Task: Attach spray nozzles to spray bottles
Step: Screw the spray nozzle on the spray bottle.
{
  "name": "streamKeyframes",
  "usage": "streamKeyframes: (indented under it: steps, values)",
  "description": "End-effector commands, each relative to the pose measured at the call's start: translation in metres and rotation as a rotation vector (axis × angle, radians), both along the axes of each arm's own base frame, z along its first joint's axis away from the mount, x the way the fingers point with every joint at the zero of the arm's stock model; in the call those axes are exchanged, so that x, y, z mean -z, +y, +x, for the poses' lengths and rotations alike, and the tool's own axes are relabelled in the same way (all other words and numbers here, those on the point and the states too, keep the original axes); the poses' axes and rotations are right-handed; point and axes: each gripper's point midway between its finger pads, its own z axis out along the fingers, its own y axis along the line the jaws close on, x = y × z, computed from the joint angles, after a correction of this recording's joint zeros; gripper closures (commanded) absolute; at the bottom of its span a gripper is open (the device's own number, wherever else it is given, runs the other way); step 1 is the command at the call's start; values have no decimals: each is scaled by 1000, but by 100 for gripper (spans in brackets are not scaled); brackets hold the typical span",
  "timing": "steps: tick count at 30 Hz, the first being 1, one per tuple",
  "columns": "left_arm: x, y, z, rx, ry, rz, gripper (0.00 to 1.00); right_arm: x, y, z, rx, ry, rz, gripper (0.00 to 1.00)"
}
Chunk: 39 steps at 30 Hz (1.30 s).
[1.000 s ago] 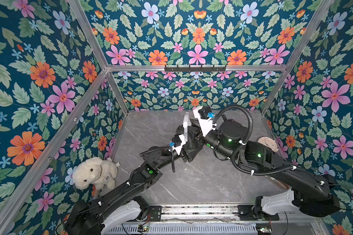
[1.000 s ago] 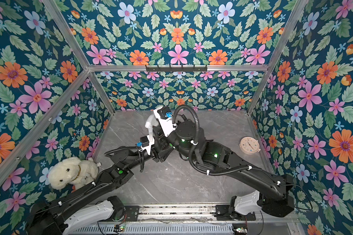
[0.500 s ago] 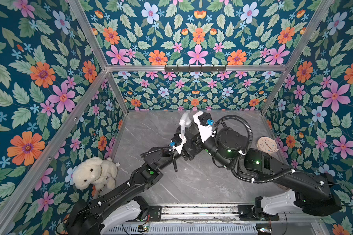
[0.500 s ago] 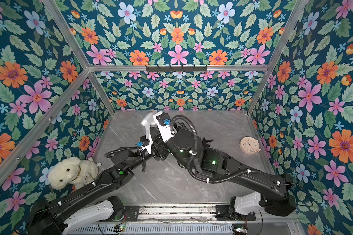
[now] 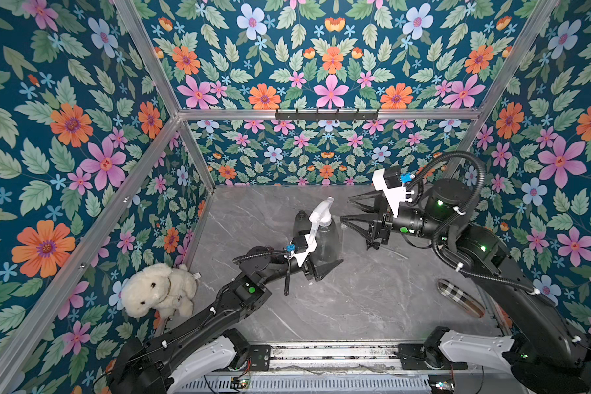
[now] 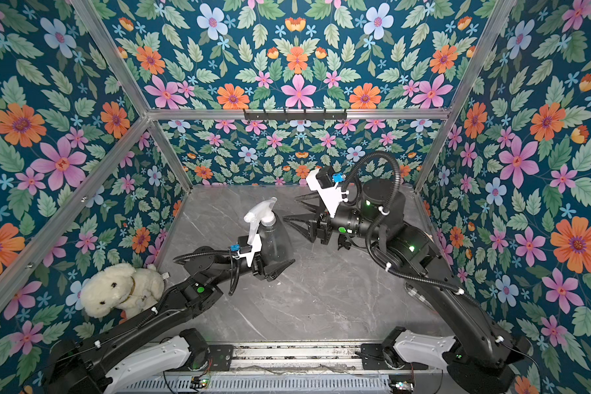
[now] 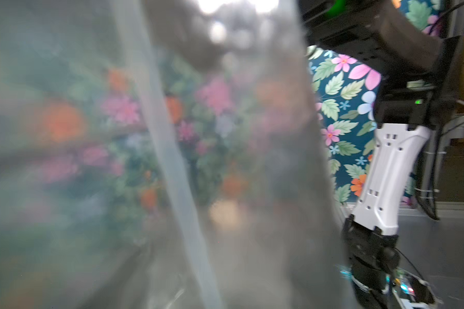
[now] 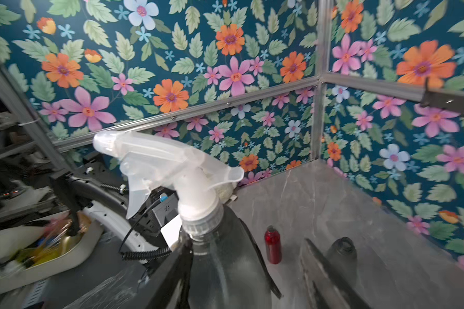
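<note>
Seating of the whitish spray nozzle (image 8: pixel 169 166) on the grey bottle (image 8: pixel 225 262) is the item to verify; the nozzle stands on the neck of this bottle with its collar over the threads, but no view shows whether the collar is turned fully home; the bottle stands upright on the table (image 5: pixel 355 307); the left gripper (image 5: pixel 326 261) clamps the bottle low on its wide base, one finger on each side; the right gripper (image 5: pixel 346 208) is spread wide and empty, just beside the nozzle at neck height and clear of it; a second grey bottle (image 8: pixel 342 254), uncapped, stands just beside the held bottle on its back-wall side; a small red bottle (image 8: pixel 273 244) stands further off, toward the left wall

Hazards, as judged: a part-threaded or cross-threaded collar would let the nozzle tilt or lift off once the bottle is moved; the spread right fingers are near the trigger head, so a sideways move could clip it and lever the bottle against the clamp; the smooth, tapered wall may let the bottle ride up out of the left fingers; a toppled bottle would strike the second grey bottle on its back-wall side

Markings: no brand, label or readable writing shows on the nozzle or on any bottle
</note>
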Motion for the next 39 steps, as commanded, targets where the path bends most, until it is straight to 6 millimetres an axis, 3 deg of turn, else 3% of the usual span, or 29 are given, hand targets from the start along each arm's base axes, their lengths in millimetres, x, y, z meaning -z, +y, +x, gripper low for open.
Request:
streamKeyframes:
  steps: [1,12,21,28,39]
  values:
    - [-3,-2,-21,125,-4,-6,100,-3,9,-45,-310,63,8,35]
    - [6,-9,-29,212,16,35,100,-6,24,-40,-405,77,14,43]
    - [11,-12,-21,181,29,52,100,-4,30,-29,-336,85,18,71]
    - [4,-8,5,25,37,16,100,13,43,-28,-186,41,-36,84]
    - [-5,8,59,-290,69,-8,100,54,83,-19,163,68,-84,83]
